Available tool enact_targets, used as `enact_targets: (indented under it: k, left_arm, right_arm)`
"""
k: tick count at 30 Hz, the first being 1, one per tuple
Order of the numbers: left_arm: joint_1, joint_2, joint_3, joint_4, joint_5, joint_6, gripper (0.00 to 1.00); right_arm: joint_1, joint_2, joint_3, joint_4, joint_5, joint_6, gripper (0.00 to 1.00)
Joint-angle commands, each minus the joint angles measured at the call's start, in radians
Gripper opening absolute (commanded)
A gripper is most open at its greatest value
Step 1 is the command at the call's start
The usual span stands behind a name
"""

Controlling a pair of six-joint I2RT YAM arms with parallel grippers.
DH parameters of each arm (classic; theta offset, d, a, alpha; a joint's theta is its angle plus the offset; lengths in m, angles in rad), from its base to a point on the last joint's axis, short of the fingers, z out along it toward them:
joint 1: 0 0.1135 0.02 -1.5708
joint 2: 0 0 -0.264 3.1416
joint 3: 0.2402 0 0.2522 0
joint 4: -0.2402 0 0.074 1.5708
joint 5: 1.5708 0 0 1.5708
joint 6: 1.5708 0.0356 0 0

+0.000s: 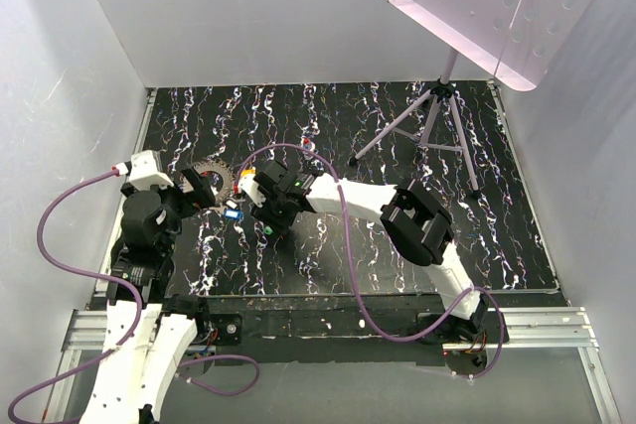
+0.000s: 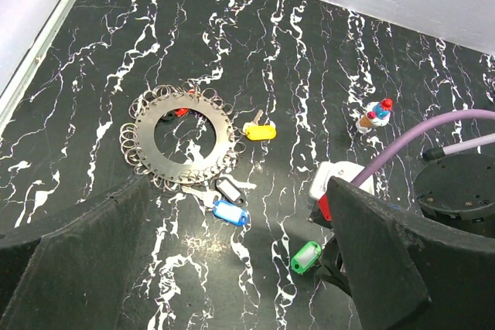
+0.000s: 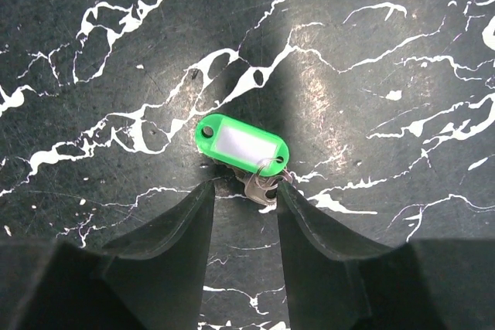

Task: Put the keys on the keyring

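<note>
Left arm point(image 1: 149, 220) folded near its base, left gripper point(image 1: 203, 189) with fingers point(image 2: 77, 253) spread wide, right arm point(image 1: 368, 201) stretched leftward, right gripper point(image 3: 245, 191) pointing down, narrow gap between its tips

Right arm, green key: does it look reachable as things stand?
Likely yes. The right hand straddles the metal end of the green key, jaws apart. The key lies flat on the table, and no other key crowds the grip.
</note>
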Motion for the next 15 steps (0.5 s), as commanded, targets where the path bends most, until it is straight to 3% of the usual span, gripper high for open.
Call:
enact_targets:
  k: [1, 8, 15]
  left_arm:
    - [0.006, 0.005, -0.013, 0.017, 0.011, 0.014, 0.98]
    - [0.008, 0.007, -0.013, 0.019, 0.018, 0.012, 0.98]
    - [0.006, 0.01, -0.013, 0.019, 0.023, 0.014, 0.98]
  right_arm:
    - [-0.008, 0.022, 0.049, -0.01, 0.014, -0.008, 0.45]
    - [-0.018, 0.034, 0.056, -0.013, 0.021, -0.006, 0.37]
    - [-0.028, 0.045, 0.059, -0.013, 0.02, -0.006, 0.36]
